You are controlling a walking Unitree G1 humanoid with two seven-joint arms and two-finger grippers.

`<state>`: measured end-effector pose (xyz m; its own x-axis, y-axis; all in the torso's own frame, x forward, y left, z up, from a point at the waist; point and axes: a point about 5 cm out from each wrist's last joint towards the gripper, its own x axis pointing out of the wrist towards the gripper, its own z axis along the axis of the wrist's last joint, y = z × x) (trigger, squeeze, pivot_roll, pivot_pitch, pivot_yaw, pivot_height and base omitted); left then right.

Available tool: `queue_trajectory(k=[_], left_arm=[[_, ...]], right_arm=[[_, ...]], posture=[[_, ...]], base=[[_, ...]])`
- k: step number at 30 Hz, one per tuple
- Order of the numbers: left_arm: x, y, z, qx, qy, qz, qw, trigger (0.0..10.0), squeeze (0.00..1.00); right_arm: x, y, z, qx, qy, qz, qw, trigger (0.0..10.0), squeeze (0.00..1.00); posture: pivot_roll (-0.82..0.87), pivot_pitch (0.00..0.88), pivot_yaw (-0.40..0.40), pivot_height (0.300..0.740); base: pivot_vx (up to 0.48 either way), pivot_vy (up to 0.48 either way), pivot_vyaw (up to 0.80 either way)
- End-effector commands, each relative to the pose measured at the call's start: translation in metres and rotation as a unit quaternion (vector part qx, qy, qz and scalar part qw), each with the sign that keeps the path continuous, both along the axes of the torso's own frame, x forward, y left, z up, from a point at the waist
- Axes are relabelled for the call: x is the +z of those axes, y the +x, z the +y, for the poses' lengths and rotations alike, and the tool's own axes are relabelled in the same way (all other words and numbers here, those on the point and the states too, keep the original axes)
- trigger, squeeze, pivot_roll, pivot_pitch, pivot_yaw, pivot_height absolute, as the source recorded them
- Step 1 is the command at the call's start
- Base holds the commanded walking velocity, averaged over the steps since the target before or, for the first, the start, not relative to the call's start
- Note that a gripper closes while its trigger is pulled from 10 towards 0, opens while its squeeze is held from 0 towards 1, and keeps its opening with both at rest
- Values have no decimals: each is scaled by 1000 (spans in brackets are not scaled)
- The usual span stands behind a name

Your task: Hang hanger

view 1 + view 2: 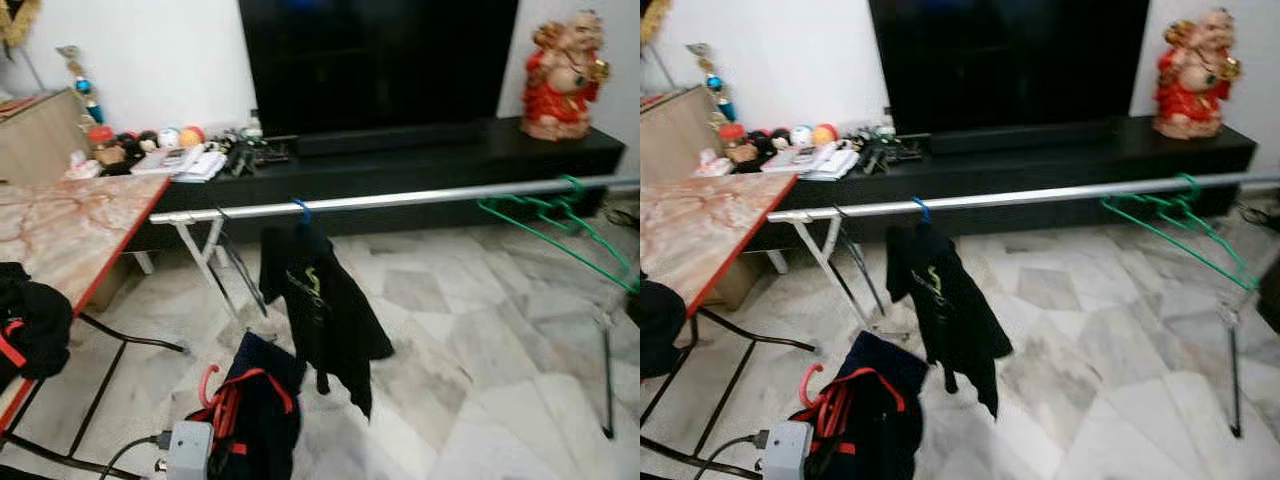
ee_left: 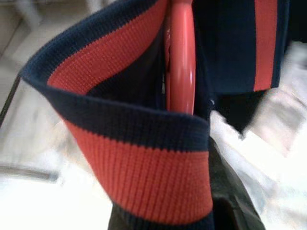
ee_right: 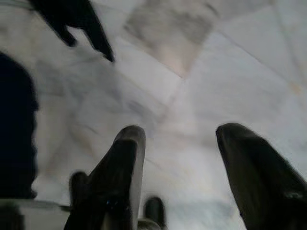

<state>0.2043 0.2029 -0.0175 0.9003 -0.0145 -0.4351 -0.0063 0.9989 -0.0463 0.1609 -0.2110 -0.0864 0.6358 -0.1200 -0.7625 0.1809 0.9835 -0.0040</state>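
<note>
Left end effector gripped red hanger with navy shirt, low near left | rail far above | shirt could snag, slip | right end effector wide, idle

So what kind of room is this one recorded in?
Most likely a home living room: a large dark TV over a long black media console, a marble-tiled floor, and a metal clothes rail with a black shirt hanging.
</note>
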Motion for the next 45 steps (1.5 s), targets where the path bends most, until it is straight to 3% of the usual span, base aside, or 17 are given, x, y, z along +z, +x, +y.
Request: queue_trajectory(k=[1, 3, 6, 7, 8, 9, 10, 12, 16, 21, 45], left_arm=[[2, 5, 6, 21, -12, 1, 1000, 10000, 0], [3, 7, 19, 98, -67, -2, 993, 10000, 0], [5, 7, 24, 111, -68, -10, 991, 10000, 0], [4, 5, 20, 64, -22, -1, 998, 10000, 0], [3, 4, 18, 41, -2, 2, 999, 10000, 0], [3, 4, 18, 41, -2, 2, 999, 10000, 0], [2, 1, 15, -3, 42, 4, 999, 10000, 0], [0, -2, 9, -55, 85, 3, 995, 10000, 0], [-2, -4, 3, -26, 38, 7, 999, 10000, 0], [-2, -3, -3, -38, 39, 4, 999, 10000, 0], [4, 4, 3, -19, 38, -9, 999, 10000, 0]], right_arm=[[-2, -5, -1, 0, -1, 7, 1000, 10000, 0], [-2, -4, 0, 3, -2, 7, 1000, 10000, 0], [-2, -4, 0, 5, -3, 7, 1000, 10000, 0], [-2, -4, 0, 11, -5, 10, 1000, 10000, 0], [-2, -4, 0, 15, -7, 12, 1000, 10000, 0], [-2, -4, 0, 15, -7, 12, 1000, 10000, 0], [-2, -4, 1, 22, -10, 14, 1000, 10000, 0], [-2, -5, 1, 22, -9, 14, 1000, 10000, 0], [-3, -6, 2, 24, -8, 16, 1000, 10000, 0], [-4, -7, 3, 25, -8, 19, 999, 10000, 0], [-4, -6, 3, 27, -9, 23, 999, 10000, 0]], posture=[[11, 0, 78, 740], [8, 0, 80, 740], [10, 0, 80, 740], [13, 0, 81, 740], [13, 0, 81, 740], [13, 0, 81, 740], [11, 0, 83, 740], [11, 0, 83, 740], [12, 0, 81, 740], [10, 0, 84, 740], [19, 4, 87, 740]], base=[[0, 0, 0], [0, 0, 0], [0, 0, 0], [0, 0, 0], [0, 0, 0], [0, 0, 0], [0, 0, 0], [0, -330, 0], [0, -432, 0], [0, -438, 0], [0, -438, 0]])
